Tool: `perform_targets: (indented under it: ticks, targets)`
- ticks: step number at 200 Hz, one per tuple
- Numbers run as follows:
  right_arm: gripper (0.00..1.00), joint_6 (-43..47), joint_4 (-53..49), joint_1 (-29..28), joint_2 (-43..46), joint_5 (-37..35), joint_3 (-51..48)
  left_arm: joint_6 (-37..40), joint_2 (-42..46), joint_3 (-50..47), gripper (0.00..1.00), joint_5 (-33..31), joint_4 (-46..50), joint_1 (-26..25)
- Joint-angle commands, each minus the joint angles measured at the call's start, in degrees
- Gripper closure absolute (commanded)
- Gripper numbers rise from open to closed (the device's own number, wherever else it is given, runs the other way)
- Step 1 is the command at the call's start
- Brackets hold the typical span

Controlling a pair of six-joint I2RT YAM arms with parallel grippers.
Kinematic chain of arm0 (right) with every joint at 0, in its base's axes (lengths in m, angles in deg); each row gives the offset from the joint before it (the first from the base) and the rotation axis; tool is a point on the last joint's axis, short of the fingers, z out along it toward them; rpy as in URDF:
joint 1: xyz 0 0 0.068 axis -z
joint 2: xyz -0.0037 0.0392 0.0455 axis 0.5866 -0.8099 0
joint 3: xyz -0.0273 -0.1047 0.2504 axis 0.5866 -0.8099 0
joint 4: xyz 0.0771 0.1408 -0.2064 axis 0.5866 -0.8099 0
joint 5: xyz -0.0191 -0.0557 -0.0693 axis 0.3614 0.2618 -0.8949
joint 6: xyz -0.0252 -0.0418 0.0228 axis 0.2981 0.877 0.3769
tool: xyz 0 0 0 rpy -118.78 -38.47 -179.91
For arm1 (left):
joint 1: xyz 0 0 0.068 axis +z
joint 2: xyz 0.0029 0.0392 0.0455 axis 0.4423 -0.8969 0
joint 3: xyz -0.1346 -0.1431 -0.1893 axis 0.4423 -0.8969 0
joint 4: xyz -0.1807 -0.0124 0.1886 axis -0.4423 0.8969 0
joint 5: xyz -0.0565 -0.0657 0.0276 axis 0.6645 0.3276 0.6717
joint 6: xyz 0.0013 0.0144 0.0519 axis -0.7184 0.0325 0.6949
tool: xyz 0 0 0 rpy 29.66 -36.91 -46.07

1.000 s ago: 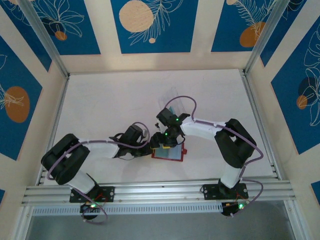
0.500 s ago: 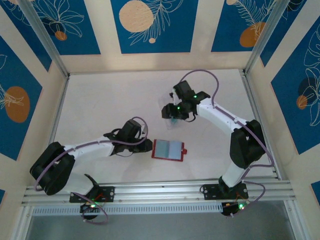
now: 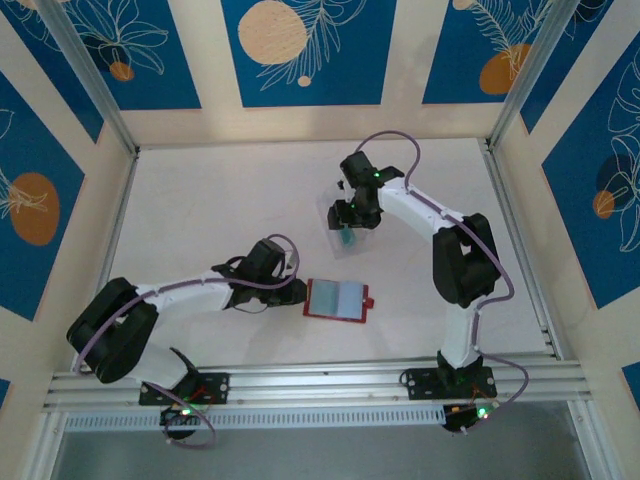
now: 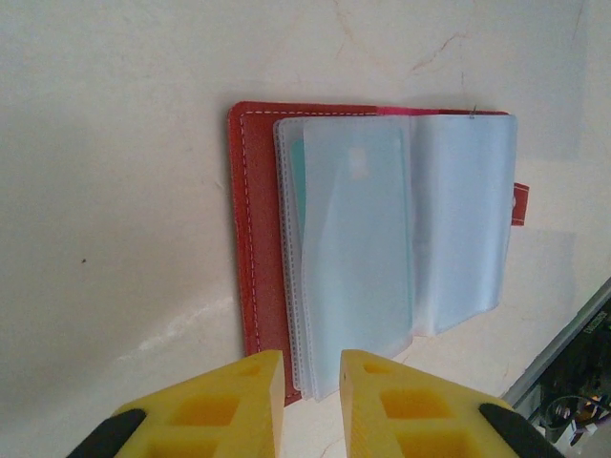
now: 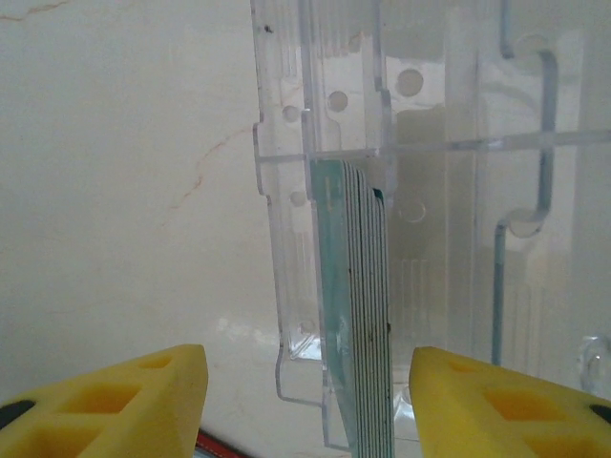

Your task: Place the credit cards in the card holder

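The right fingers [image 5: 124,396] are spread wide, one on each side of the stack of thin teal-green credit cards [image 5: 358,315]. The cards stand on edge in a clear plastic case [image 5: 458,191], on the far side of the open red folding card holder [image 3: 337,298]. It seems best to come down squarely and pinch one outer card only. The left fingers [image 4: 229,396], almost together and holding nothing, wait just left of the holder on the white counter [image 3: 200,220], placed to steady it.
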Motion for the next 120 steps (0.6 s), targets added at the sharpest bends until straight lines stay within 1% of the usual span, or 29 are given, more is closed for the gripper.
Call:
perform_targets:
  ticks: [1,58,82,120]
  targets:
    - [0.41,1.80,-2.53,-0.80,-1.28,-3.28,2.39,0.00,-0.68,0.41,0.78,1.01,-1.26,0.44]
    - [0.41,2.21,-3.21,-1.67,-3.19,-2.42,4.05,-0.19,-0.80,0.41,0.78,1.09,-1.41,0.47]
    - [0.41,2.58,-3.89,-2.08,-3.89,-3.29,5.05,-0.17,-0.73,0.28,0.78,0.92,-1.44,0.51]
    - [0.44,2.82,-3.81,-2.50,-3.73,-0.54,5.37,-0.18,-1.00,0.09,0.78,0.94,-1.66,0.48]
